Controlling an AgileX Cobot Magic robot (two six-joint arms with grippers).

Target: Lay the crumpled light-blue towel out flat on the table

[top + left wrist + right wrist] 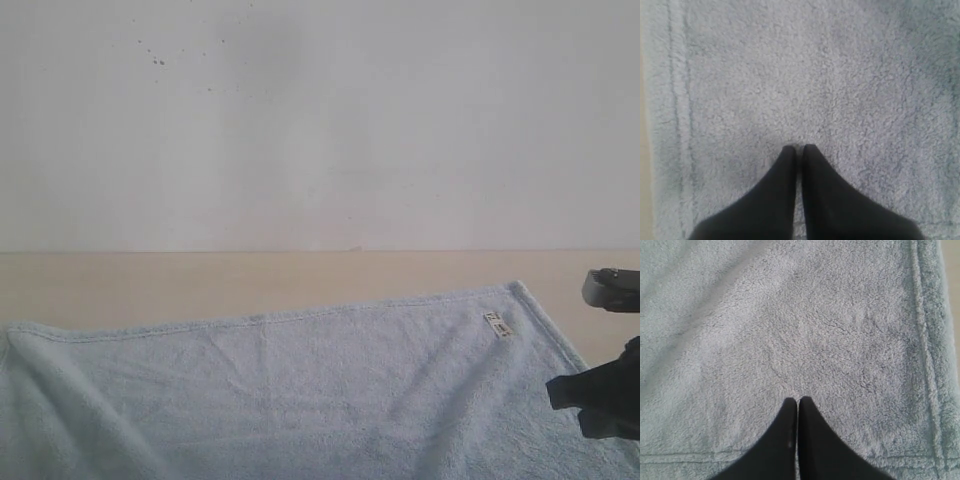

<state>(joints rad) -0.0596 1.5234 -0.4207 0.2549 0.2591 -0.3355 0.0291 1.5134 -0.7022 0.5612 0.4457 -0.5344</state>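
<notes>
The large pale light-blue fluffy terry towel [300,390] lies across the near part of the wide plain beige tabletop [200,285]. Its far edge runs roughly parallel to the white speckled wall [320,120], and a bare strip of tabletop lies between them. The black left gripper [799,146] has its jaws closed together with no cloth visibly pinched, its tips on or just above the pile beside the stitched hem [680,125]. The black right gripper [798,399] is likewise closed on nothing, near the opposite hem and a corner band. Judging by these positions, one near each side, the closed tips serve to press or smooth the cloth outward rather than lift it. The towel looks almost flat: the small white printed tag [498,325] faces up near the far right corner, only soft shallow creases [250,360] cross the middle, and the far left corner looks slightly bunched.
</notes>
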